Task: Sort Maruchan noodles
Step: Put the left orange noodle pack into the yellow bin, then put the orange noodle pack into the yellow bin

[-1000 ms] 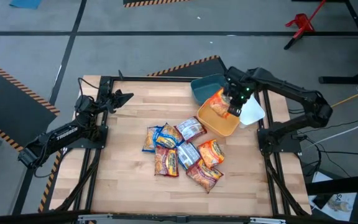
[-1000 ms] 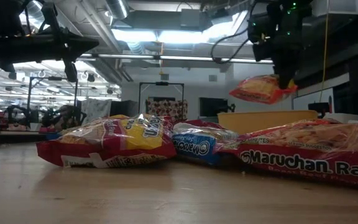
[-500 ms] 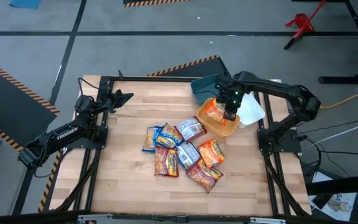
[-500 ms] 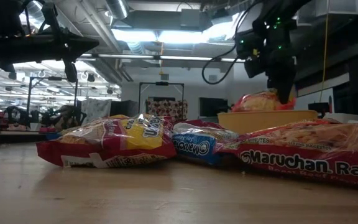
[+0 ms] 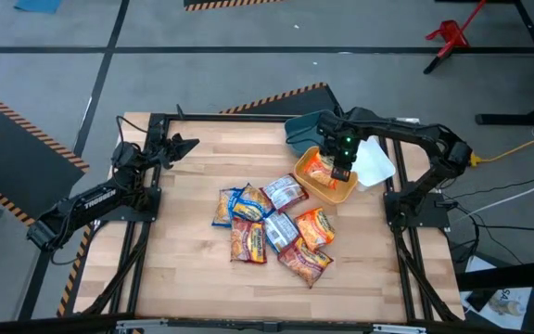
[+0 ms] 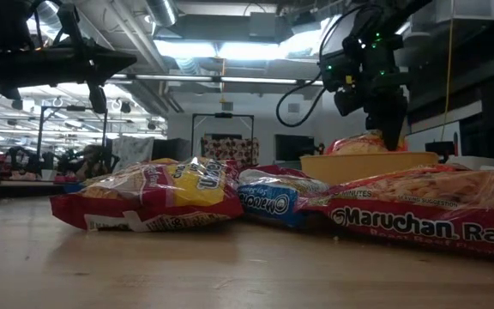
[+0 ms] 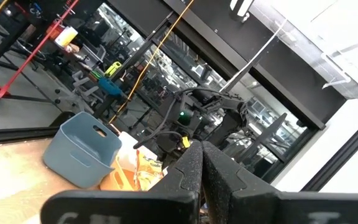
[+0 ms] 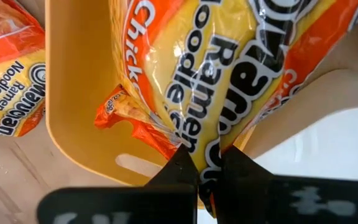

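- Right gripper [image 5: 343, 173] is down over the yellow bin [image 5: 310, 185], fingers pinched tight on the edge of an orange chicken packet [image 8: 191, 68] – you can see the crinkled seam nipped between the two dark tips in the right wrist view.
- That packet hangs into the yellow bin, its body lying against the bin's inner wall; from the low view it sits just above the rim.
- Left gripper [image 5: 176, 147] waits at the far left corner of the table [image 5: 184, 269], fingers pressed together with nothing between them, well apart from everything.
- The rest of the noodles [image 5: 272, 228] lie in a loose heap mid-table, overlapping one another: blue-and-yellow ones towards the left, dark red and orange towards the near edge.
- Handling, as I read it: these packets look light, with a brittle block inside a slick, crackly wrapper. Squeeze the middle and the noodles may crack; the flat sealed seam at an end is the sensible place to nip.
- A seam grip lets the packet dangle and swing, so a slow release low in the bin looks wise.
- Overlapped packets in the heap may drag a neighbour along when lifted.
- Teal bin [image 5: 306, 131] sits just behind the yellow one, white bin [image 5: 375, 165] beside it under the right arm.
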You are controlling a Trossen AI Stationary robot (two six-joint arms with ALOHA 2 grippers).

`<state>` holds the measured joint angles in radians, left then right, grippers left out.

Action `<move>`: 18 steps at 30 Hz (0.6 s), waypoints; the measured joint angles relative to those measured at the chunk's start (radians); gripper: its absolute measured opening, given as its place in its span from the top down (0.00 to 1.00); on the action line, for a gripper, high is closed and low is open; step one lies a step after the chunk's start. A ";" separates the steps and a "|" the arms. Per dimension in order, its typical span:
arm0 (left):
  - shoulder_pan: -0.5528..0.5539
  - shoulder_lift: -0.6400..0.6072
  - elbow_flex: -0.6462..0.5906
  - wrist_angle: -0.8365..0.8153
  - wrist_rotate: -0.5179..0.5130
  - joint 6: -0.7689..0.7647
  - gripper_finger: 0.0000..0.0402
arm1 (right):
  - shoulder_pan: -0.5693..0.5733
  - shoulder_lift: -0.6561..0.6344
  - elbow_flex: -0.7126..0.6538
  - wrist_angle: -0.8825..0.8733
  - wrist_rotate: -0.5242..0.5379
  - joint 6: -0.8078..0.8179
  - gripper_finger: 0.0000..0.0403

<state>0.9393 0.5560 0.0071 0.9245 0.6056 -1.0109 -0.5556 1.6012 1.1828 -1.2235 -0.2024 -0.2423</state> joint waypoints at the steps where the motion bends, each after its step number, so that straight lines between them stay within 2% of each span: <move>1: 0.000 0.000 0.000 0.000 0.000 0.000 1.00 | 0.000 0.000 0.000 0.000 0.000 0.000 0.99; 4: 0.000 0.000 0.000 0.000 0.000 0.000 1.00 | 0.000 0.000 0.000 -0.003 0.000 0.000 0.94; 13: 0.000 0.000 0.000 0.000 -0.001 0.000 1.00 | 0.000 0.000 0.000 -0.008 0.025 0.013 0.64; 18: 0.000 0.000 0.000 0.000 -0.014 0.000 1.00 | -0.001 0.000 0.040 -0.039 0.024 0.034 0.58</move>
<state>0.9392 0.5560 0.0071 0.9245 0.5915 -1.0107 -0.5568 1.6012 1.2229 -1.2626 -0.1788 -0.2081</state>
